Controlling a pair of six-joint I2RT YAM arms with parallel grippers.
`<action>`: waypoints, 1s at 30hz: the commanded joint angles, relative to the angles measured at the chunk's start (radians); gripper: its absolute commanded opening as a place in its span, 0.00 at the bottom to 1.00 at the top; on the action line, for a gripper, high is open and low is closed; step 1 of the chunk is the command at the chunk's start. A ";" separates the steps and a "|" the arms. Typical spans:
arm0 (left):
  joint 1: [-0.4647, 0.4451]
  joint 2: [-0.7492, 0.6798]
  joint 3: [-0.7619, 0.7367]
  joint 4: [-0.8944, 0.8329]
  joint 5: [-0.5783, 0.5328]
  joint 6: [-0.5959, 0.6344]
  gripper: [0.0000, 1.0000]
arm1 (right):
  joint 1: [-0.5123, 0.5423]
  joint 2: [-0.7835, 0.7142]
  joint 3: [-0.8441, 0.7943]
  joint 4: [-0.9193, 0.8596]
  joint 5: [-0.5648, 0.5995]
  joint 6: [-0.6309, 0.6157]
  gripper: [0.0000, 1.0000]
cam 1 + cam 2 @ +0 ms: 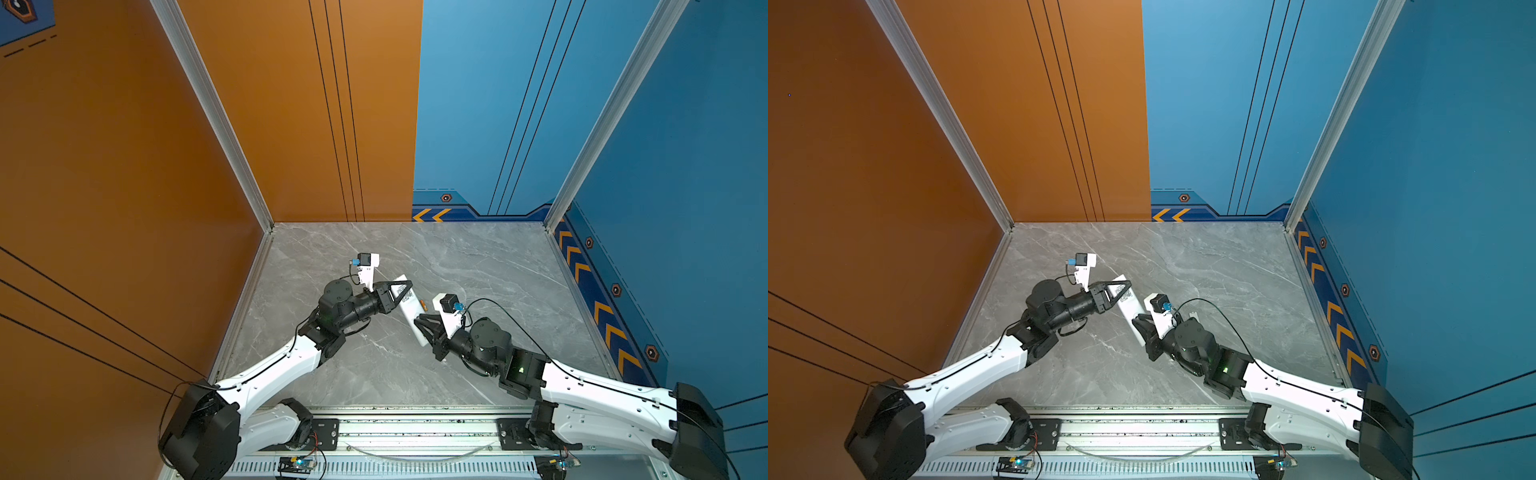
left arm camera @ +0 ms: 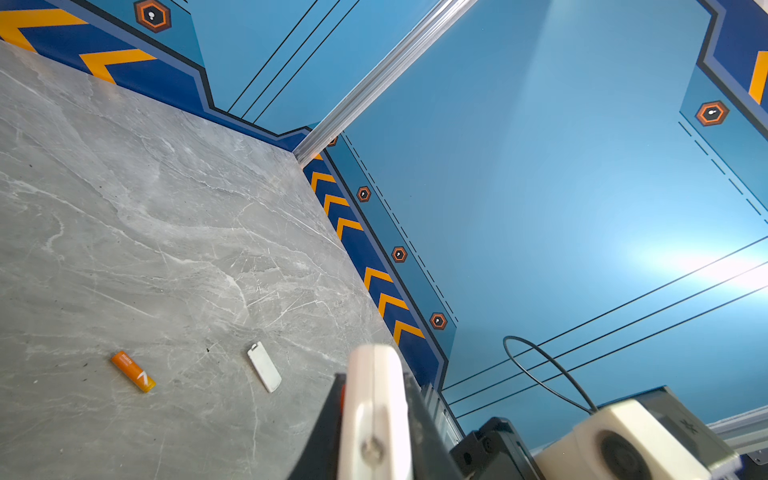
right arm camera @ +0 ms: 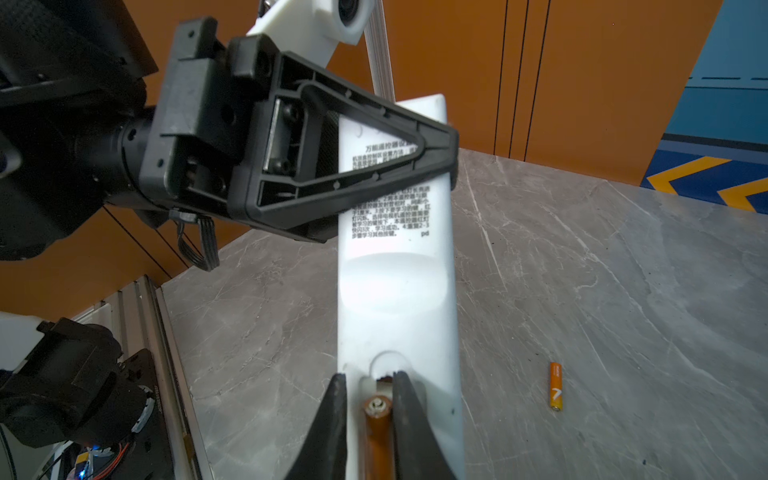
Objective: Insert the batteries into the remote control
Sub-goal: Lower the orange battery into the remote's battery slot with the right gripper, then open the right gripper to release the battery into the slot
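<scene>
At the near end of the remote (image 3: 395, 282), inside the open bay: one battery (image 3: 377, 419), flanked by the jaws of the right gripper (image 3: 368, 382), pinched or merely bracketed, impossible to tell. At the far end of the remote, the left gripper (image 3: 436, 153), pressed together across the printed back and holding the whole body off the table (image 1: 478, 266). Probably best to seat the battery's tip fully against the contact before letting go, to press straight down into the bay, and to keep the far-end clamp firm against any tilt. To the right of the remote, flat on the table, the second battery (image 3: 556, 385), with the small pale cover (image 2: 264, 366) near it. Beneath the remote, smooth grey marbled stone, likely to let a dropped cylinder roll; around it, an orange wall (image 1: 124, 166) and a blue wall (image 1: 685, 124).
</scene>
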 commanded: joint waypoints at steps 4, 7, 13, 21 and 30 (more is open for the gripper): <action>-0.015 -0.001 0.029 0.066 0.041 -0.003 0.00 | 0.004 -0.027 0.012 -0.042 0.018 -0.026 0.25; -0.015 -0.003 0.029 0.066 0.044 -0.003 0.00 | 0.005 -0.035 0.014 -0.046 0.019 -0.031 0.26; -0.014 0.001 0.029 0.066 0.069 -0.002 0.00 | 0.005 -0.060 0.044 -0.088 0.019 -0.053 0.28; -0.015 0.027 0.046 0.066 0.122 -0.001 0.00 | 0.005 -0.108 0.076 -0.142 0.022 -0.088 0.28; 0.003 0.052 0.068 0.066 0.202 -0.010 0.00 | 0.002 -0.257 0.132 -0.311 0.066 -0.217 0.31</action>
